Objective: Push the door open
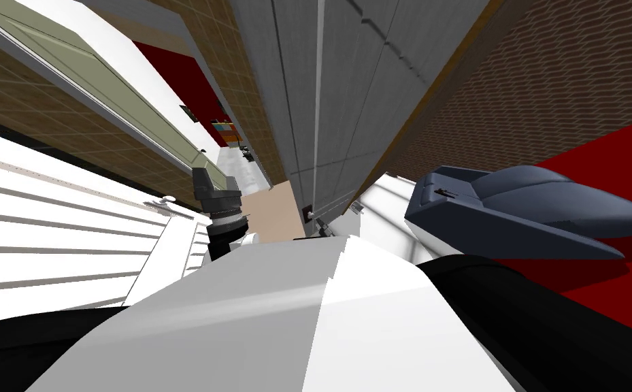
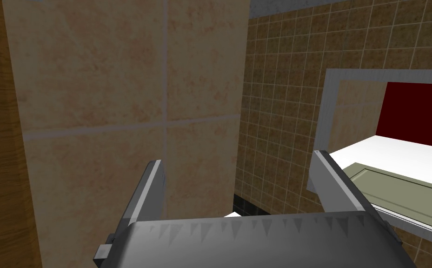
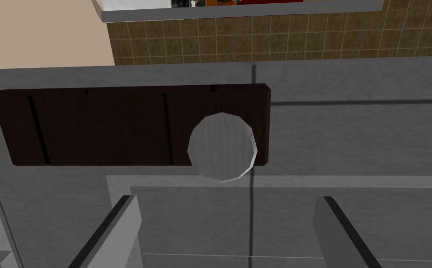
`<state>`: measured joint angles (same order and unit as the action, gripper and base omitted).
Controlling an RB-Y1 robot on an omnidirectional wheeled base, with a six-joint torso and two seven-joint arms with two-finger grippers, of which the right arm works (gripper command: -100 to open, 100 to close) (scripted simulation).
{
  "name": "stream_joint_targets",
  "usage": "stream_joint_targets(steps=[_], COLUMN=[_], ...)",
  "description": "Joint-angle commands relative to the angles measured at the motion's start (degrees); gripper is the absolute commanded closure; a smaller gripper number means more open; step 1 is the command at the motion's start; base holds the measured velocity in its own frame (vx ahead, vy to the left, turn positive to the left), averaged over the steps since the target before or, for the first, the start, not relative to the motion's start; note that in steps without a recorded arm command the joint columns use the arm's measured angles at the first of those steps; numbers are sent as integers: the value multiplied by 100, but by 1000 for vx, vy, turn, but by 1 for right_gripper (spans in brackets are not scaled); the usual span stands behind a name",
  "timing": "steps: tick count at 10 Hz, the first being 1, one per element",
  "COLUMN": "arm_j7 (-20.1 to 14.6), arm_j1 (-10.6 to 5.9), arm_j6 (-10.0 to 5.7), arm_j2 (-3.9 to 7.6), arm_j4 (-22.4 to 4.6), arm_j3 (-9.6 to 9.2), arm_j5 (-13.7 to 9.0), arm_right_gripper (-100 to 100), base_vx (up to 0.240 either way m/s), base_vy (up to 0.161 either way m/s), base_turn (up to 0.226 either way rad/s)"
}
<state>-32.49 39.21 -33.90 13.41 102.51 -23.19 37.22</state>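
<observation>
— Starting nearest: right gripper (image 3: 231,232) with fingers spread well apart, holding nothing, aimed straight at the grey door (image 3: 349,139).
— And the knob?
— Round, light grey knob (image 3: 222,146) just beyond the fingertips, about midway between them, sitting at one end of a dark brown plate (image 3: 108,125) on the door face. Cannot tell any contact with the door.
— Left side?
— Left gripper (image 2: 240,195) also wide apart and empty, held to the left of the door, facing beige ceiling tiles (image 2: 117,93).
— Farther away?
— Brown tiled wall (image 2: 280,116), then a grey doorway frame (image 2: 324,116) with a pale green door leaf (image 2: 396,186). Off to the right, a dark blue shape (image 1: 511,211), like a seat, against a red wall (image 1: 613,156).
</observation>
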Motion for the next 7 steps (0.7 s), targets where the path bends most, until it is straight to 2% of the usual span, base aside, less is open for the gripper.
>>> stream_joint_targets(steps=[1, 6, 7], arm_j7=[-1, -1, 66], arm_j1=[4, 4, 9], arm_j6=[-6, -6, 87], arm_j2=[3, 3, -120], arm_j4=[1, 1, 1], arm_j3=[1, 1, 107], arm_j5=[0, 0, -69], arm_right_gripper=[100, 100, -100], base_vx=[-9, -16, -52], base_vy=[-5, -9, 83], base_turn=[-4, 1, -197])
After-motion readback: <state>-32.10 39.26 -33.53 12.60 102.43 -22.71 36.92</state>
